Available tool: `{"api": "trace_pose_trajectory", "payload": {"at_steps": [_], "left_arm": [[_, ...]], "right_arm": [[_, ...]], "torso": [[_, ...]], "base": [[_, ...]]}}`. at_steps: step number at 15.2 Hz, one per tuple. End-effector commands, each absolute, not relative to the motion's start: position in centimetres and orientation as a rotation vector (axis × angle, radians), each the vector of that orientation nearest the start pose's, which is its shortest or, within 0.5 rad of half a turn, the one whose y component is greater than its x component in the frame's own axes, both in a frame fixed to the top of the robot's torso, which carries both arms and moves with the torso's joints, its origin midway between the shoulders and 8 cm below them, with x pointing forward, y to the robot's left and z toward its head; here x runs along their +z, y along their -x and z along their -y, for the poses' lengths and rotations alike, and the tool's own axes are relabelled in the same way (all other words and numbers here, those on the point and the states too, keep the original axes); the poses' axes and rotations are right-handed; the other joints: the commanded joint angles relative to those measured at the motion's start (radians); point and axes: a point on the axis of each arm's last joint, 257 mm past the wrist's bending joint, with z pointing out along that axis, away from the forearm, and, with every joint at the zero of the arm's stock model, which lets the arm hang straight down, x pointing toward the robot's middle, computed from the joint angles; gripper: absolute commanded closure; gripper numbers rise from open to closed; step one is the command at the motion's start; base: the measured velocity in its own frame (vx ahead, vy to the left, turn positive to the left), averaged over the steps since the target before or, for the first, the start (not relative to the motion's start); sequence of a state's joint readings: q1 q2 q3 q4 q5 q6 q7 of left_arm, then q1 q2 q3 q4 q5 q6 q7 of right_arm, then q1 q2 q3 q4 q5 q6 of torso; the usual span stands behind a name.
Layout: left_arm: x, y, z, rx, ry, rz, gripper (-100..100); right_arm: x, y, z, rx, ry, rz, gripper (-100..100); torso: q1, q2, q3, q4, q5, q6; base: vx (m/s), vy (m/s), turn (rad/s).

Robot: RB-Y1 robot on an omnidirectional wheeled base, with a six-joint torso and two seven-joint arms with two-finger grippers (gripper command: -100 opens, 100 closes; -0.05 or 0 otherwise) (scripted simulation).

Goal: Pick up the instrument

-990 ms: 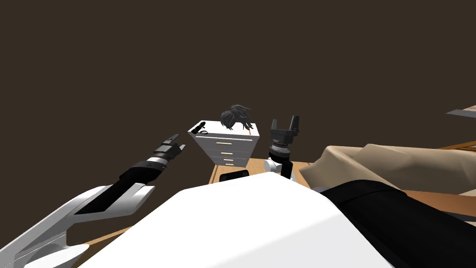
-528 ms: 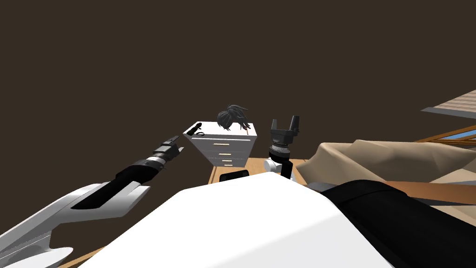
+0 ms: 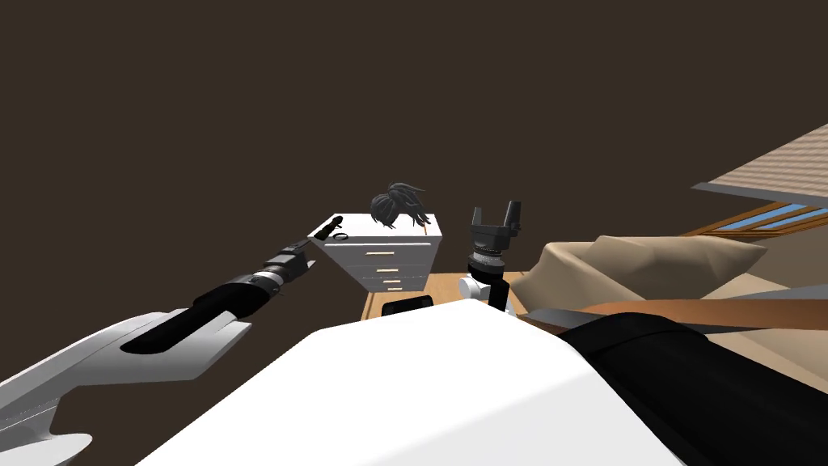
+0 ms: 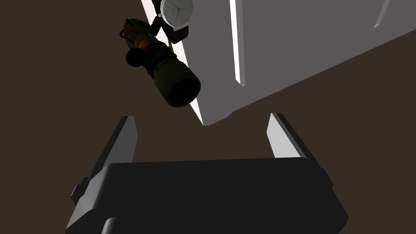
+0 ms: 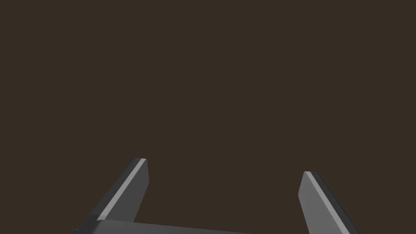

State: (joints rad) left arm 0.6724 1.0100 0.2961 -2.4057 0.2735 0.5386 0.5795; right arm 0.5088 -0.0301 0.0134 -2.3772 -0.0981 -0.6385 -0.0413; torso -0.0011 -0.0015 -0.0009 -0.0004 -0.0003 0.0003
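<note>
Plainly this is the reach: the left hand (image 3: pixel 307 249), its two fingers apart and holding nothing, points up from left of centre in the head view at the instrument (image 4: pixel 168 77), a dark, tube-shaped thing like a small scope. It lies on the top corner of a white chest of drawers (image 3: pixel 388 260) near the middle of the frame, its wide end jutting past the edge towards the hand, with a wristwatch (image 4: pixel 176 10) just beside it. Next, I'd judge, the hand must come on until its fingers straddle the tube, then close, minding the watch. The right hand (image 3: pixel 495 210) stands upright right of centre, fingers apart, empty. A dark leafy tuft (image 3: pixel 396 206) sits further back on the chest. Wooden floor (image 3: pixel 376 303) shows below it, tan bedding (image 3: pixel 647 259) lies at the right, and a dark brown wall stands behind.
</note>
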Motion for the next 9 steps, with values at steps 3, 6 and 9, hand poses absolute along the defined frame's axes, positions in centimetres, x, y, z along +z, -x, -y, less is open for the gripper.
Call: {"api": "trace_pose_trajectory", "payload": {"at_steps": [3, 6, 9], "left_arm": [[-13.3, -37.9, -41.1, -0.778, 1.335, -1.575, -100], [-13.6, -37.6, -41.7, -0.738, 1.368, -1.586, -100], [-13.8, -37.3, -42.2, -0.701, 1.398, -1.595, -100]], "right_arm": [[8.6, -29.4, 27.7, 1.462, -0.525, -0.407, 0], [8.6, -29.4, 27.7, 1.462, -0.525, -0.407, 0], [8.6, -29.4, 27.7, 1.462, -0.525, -0.407, 0]], "torso": [[0.000, 0.000, 0.000, 0.000, 0.000, 0.000], [0.000, 0.000, 0.000, 0.000, 0.000, 0.000], [0.000, 0.000, 0.000, 0.000, 0.000, 0.000]], "base": [[0.017, -0.010, -0.083], [0.015, -0.009, -0.083], [0.021, -0.008, -0.101]]}}
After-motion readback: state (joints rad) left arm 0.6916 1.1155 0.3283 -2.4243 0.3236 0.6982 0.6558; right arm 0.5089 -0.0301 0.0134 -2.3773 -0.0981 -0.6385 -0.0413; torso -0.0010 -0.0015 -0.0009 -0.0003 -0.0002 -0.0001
